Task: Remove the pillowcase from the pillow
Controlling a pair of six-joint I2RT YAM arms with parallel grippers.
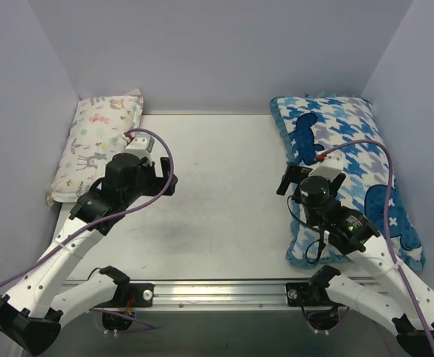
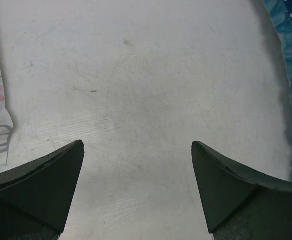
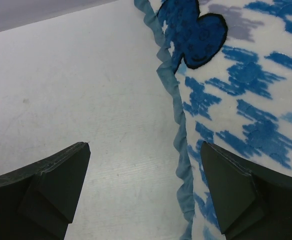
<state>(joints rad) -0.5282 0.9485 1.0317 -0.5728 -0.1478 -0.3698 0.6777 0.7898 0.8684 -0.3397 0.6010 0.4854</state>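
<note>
The left gripper [image 2: 137,145] hangs wide open and empty over the bare worktop [image 1: 217,208]. The right gripper [image 3: 145,145], equally spread and empty, hangs above the ruffled edge of the pillowcase [image 1: 347,141], which lies along the worktop's right side. A pastel-print pillow [image 1: 98,141] lies far left.

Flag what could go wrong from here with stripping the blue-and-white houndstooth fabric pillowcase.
1. The open right gripper straddles the teal ruffled edge of the blue-and-white houndstooth fabric pillowcase; closing may pinch frill only.
2. The open left gripper hovers over bare light table, so nothing would anchor the hidden pillow, and everything may drag.
</note>
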